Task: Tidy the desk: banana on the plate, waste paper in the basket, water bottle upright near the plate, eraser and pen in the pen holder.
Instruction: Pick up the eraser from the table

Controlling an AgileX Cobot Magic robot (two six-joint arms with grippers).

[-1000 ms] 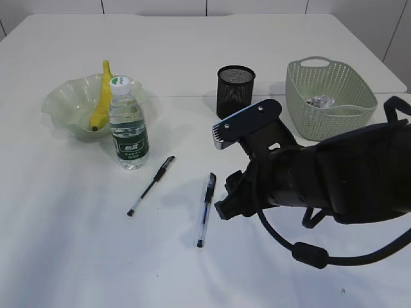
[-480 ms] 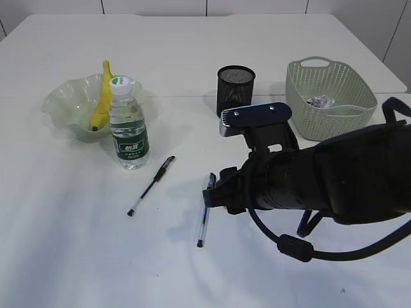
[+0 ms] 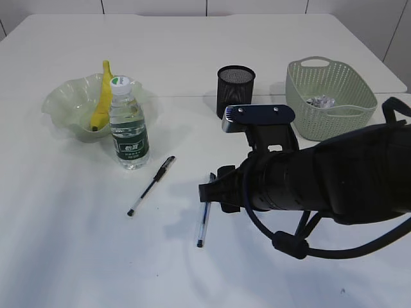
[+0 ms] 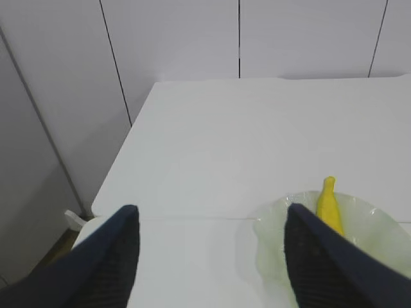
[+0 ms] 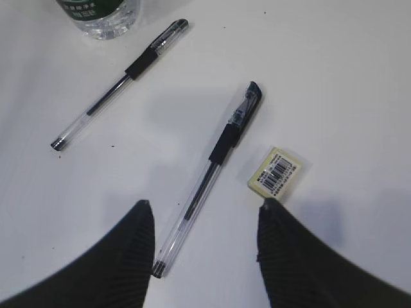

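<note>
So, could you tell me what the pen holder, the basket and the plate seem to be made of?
Pen holder: black mesh, probably metal; its wall shows a fine grid.
Basket: pale green, likely moulded plastic, matte, with a woven-look perforated wall.
Plate: translucent greenish with a wavy rim, glossy; glass or plastic, hard to tell.

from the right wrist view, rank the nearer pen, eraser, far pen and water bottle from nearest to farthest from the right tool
1. Nearer pen, between the right tool's fingers.
2. Eraser, just right of that pen.
3. Far pen, upper left.
4. Water bottle, top edge.
</note>
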